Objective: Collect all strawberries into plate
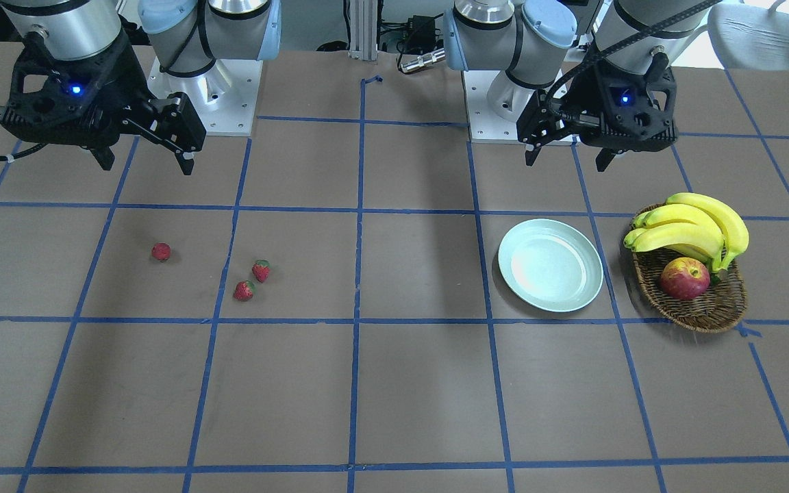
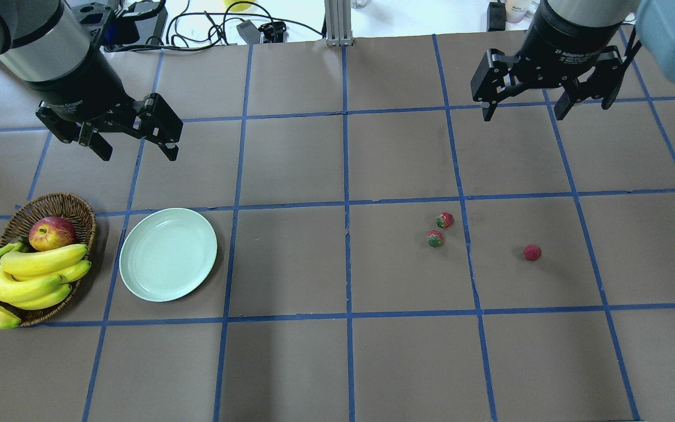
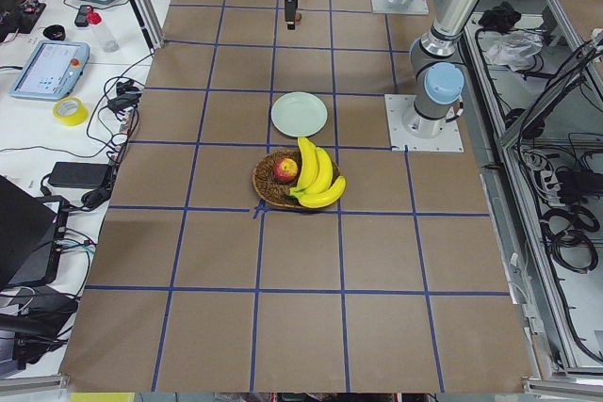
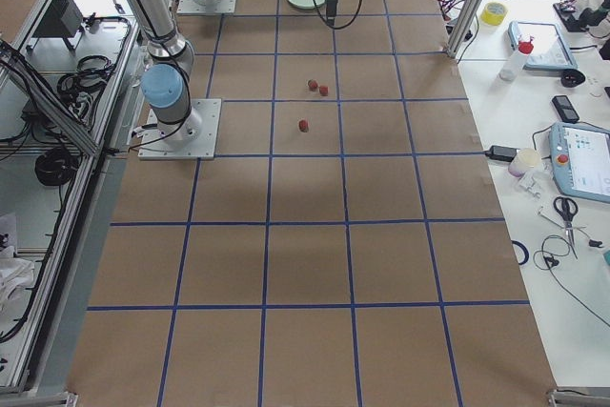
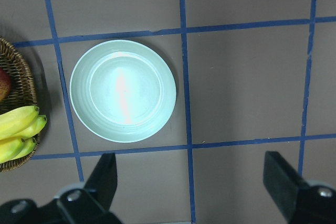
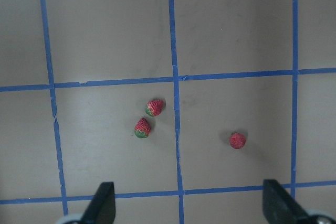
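1. One brown paper-covered bench [image 2: 290, 258], marked into squares by blue tape, carries everything.
2. Three small red, green-capped strawberries [image 2: 445, 220] lie on the bench on the robot's right half. Two of them sit just beside each other without touching, close to a tape line. The third strawberry [image 2: 532, 252] lies alone in the next square, across that line.
3. One round, shallow, glossy mint-green plate [image 2: 167, 254] rests flat on the robot's left half, well apart from all three berries.
4. One brown woven wicker basket [image 2: 74, 205] stands just beside the plate, on the side away from the berries. It holds one red-yellow apple [image 2: 52, 232] and one bunch of yellow bananas [image 2: 27, 275], whose ends reach over the rim.
5. Two black two-finger grippers are in view. The left tool [image 2: 138, 153] hangs above the bench near the plate, its fingers spread wide with nothing between them.
6. The right tool [image 2: 523, 115] hangs above the bench on the berries' side, fingers likewise spread wide and holding nothing; its wrist view looks down on all three berries.
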You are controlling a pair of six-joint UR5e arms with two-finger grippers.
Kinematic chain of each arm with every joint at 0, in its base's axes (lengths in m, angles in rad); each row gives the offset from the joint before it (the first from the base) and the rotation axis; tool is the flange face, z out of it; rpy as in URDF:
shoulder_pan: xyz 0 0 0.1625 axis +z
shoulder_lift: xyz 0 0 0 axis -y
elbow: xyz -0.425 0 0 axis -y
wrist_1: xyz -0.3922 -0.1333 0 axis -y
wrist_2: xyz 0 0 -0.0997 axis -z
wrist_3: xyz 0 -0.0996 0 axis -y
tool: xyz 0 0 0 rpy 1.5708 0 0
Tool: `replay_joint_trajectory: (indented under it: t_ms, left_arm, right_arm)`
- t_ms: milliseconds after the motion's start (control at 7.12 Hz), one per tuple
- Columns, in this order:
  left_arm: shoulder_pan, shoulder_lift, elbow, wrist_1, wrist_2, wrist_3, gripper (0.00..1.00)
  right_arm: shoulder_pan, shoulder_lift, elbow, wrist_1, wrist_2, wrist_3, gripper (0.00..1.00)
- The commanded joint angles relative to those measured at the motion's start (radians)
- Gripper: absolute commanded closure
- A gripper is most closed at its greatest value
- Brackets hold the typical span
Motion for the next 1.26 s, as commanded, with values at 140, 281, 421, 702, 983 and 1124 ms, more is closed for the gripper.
replay_joint_trajectory:
  t_ms: [140, 281, 421, 702, 983, 1124]
  left_arm:
    - [0.0, 0.0, -0.019, 0.033, -0.001, 0.0, 0.0]
    - [0.0, -0.001, -0.019, 0.033, -0.001, 0.0, 0.0]
    - [0.0, -0.001, -0.019, 0.031, 0.002, 0.002, 0.0]
    - [0.0, -0.004, -0.019, 0.033, -0.001, 0.009, 0.0]
    - [0.0, -0.006, -0.021, 0.033, -0.001, 0.009, 0.0]
    - [0.0, -0.006, -0.021, 0.034, -0.002, 0.005, 0.0]
  right_arm:
    - [0.0, 0.0, -0.005, -0.001, 0.001, 0.0, 0.0]
    - [0.0, 0.0, -0.005, -0.001, 0.001, 0.002, 0.0]
    - [0.0, 0.0, -0.005, 0.002, 0.001, 0.003, 0.0]
    - [0.003, 0.0, 0.003, 0.003, 0.001, 0.011, 0.0]
    - [0.024, 0.031, 0.03, -0.006, 0.016, 0.014, 0.0]
    - [0.063, 0.057, 0.07, -0.019, 0.016, 0.057, 0.0]
